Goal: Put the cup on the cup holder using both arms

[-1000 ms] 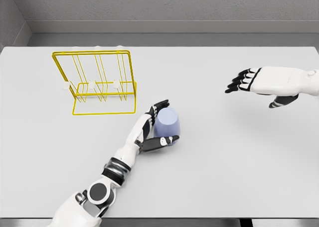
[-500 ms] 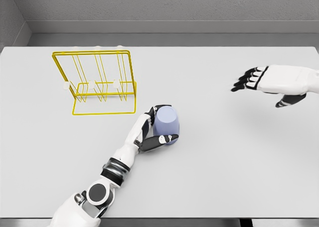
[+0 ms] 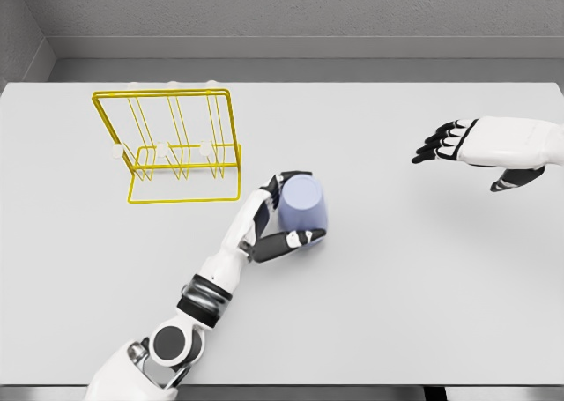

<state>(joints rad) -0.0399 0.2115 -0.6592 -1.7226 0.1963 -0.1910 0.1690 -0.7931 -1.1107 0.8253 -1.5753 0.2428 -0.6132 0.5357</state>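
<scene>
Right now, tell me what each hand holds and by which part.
The left hand grips the lavender cup around its side wall. The right hand is open and holds nothing.

Lavender cup — yellow wire cup holder — pale grey table

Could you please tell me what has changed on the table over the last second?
The left hand closed its fingers around the lavender cup and shifted it slightly right. The right hand drew back toward the right edge, fingers open. The yellow cup holder stayed put.
</scene>
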